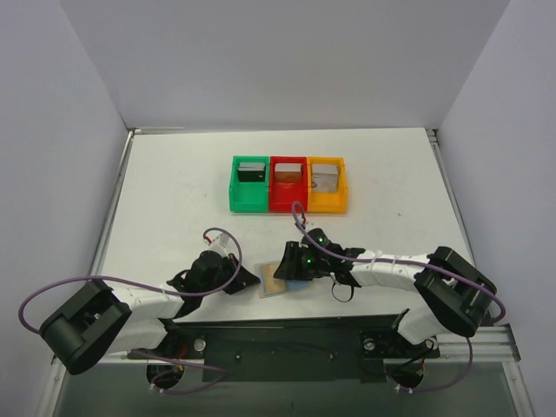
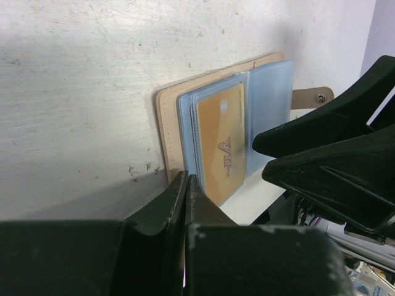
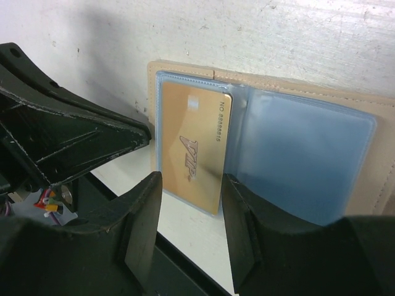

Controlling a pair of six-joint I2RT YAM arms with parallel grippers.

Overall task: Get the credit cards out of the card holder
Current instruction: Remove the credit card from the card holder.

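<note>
The tan card holder [image 1: 274, 280] lies open on the table between my two grippers, its bluish clear pockets up. A gold credit card [image 3: 196, 148] sits in its left pocket, and shows in the left wrist view [image 2: 221, 151] too. My right gripper [image 3: 191, 197] is open, one finger on each side of that card's near end. My left gripper [image 2: 185, 180] is shut, its tips against the card holder's tan edge [image 2: 165, 123]. Three more cards stand in the bins: a dark one [image 1: 251, 170], a brownish one [image 1: 287, 172] and a grey one [image 1: 325, 175].
The green bin [image 1: 248, 201], red bin [image 1: 287, 203] and orange bin [image 1: 328, 203] stand in a row at the table's middle back. The black base rail [image 1: 287, 343] runs along the near edge, just in front of the card holder. White walls close in the sides.
</note>
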